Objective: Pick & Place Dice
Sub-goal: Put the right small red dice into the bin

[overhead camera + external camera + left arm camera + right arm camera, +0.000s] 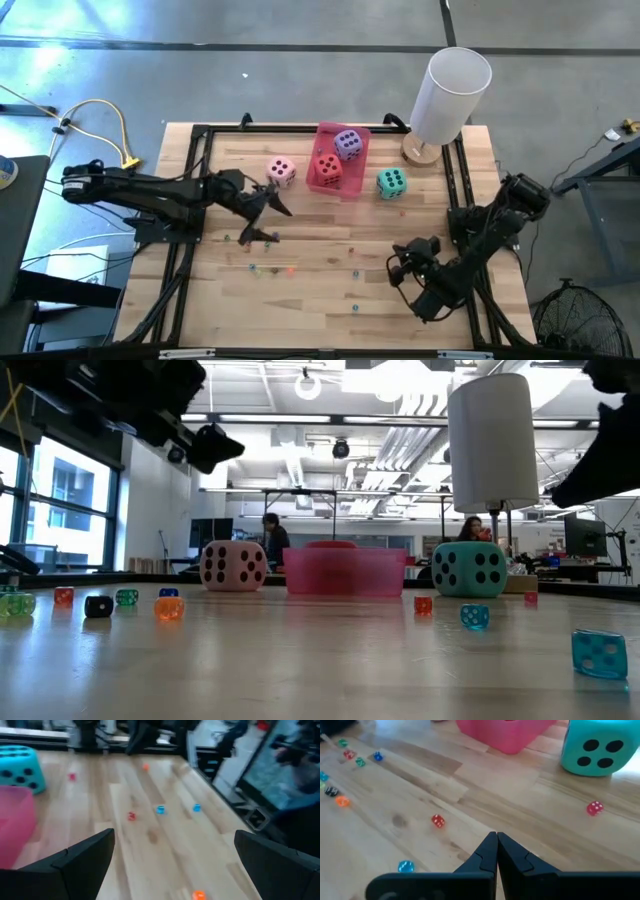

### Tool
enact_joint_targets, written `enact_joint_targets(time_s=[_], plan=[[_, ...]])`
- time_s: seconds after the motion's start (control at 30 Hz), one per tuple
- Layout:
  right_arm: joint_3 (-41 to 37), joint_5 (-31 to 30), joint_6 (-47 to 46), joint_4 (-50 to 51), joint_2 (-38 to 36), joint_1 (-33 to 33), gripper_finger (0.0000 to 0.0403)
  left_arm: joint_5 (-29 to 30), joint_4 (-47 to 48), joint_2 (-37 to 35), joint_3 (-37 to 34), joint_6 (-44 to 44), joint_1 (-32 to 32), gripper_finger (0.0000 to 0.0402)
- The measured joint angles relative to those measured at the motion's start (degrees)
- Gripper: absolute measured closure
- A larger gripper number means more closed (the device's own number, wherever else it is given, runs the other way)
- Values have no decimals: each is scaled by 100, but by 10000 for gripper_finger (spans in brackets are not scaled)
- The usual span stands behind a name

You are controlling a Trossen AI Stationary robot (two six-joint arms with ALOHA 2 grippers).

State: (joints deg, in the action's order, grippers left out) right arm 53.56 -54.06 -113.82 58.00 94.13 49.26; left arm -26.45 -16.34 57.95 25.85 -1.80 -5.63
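dice-strewn tabletop [330, 290] between both arms

Around my wooden table [330, 270] lies a grey concrete floor [250, 70]. Far across the room I see tall windows [60, 510] on the left, a white ceiling with pipes and lamps [340, 390], desks, and two seated people [272, 535].

The dark left arm reaches in from its side, its black two-finger left tool [262, 212] spread wide, apparently held aloft; the dark right arm folds low, its right tool [496, 851] pinched closed.
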Motion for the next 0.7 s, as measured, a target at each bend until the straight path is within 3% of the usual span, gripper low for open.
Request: enact_joint_targets(time_s=[0.33, 0.43, 0.7], plan=[[0, 322, 2, -400, 0, -537, 401, 737, 427, 2, -29, 111, 44, 2], [0, 707, 6, -467, 0, -759, 401, 883, 435, 60, -29, 271, 47, 2], [0, 1159, 1042, -902, 0, -1026, 401, 891, 343, 186, -28, 330, 48, 2]])
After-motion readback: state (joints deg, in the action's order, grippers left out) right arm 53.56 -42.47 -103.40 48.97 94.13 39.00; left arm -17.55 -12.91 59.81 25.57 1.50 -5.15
